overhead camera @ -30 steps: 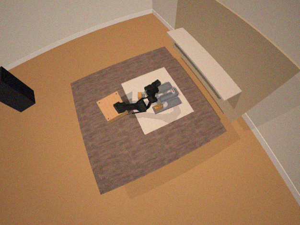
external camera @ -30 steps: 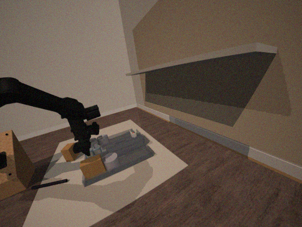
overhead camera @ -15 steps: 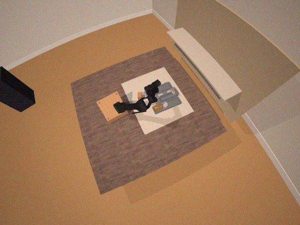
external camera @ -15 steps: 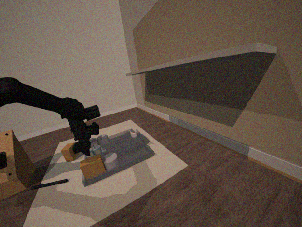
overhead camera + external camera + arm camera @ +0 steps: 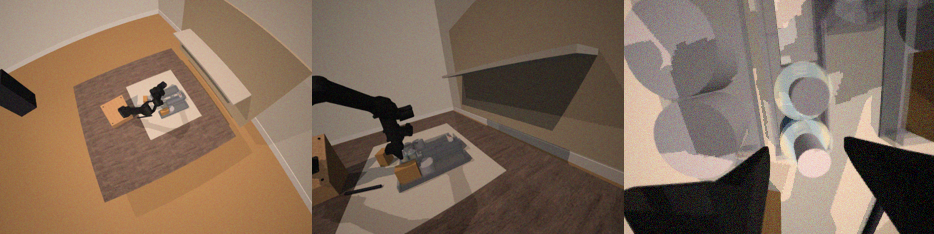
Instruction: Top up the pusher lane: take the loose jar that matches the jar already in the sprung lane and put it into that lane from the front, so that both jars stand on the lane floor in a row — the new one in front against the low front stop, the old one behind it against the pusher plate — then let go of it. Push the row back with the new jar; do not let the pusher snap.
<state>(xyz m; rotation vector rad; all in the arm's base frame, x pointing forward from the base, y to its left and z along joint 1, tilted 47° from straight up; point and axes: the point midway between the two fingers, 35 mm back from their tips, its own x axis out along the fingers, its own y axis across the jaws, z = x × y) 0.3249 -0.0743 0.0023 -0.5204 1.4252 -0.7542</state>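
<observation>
The old jar (image 5: 789, 84) (image 5: 411, 153), pale blue and clear with a round grey top, stands in the narrow middle lane (image 5: 769, 55). The new jar (image 5: 788, 142) (image 5: 404, 158) looks alike, with a pinkish-lit top, and stands in front of it in one row, close against it. My gripper (image 5: 806, 147) (image 5: 399, 156) is open around the new jar, with a gap on each side between the dark fingertips and the jar. In the top view the arm hides the fingertips and both jars. The pusher plate and the low front stop cannot be made out clearly.
Two large grey cylinders (image 5: 669, 45) (image 5: 699, 132) stand in the lane on the left. The lane on the right holds an orange block (image 5: 164, 111) (image 5: 407, 172) and a pale cylinder (image 5: 426, 165). Another orange block (image 5: 145, 98) (image 5: 384, 157) stands before the lanes.
</observation>
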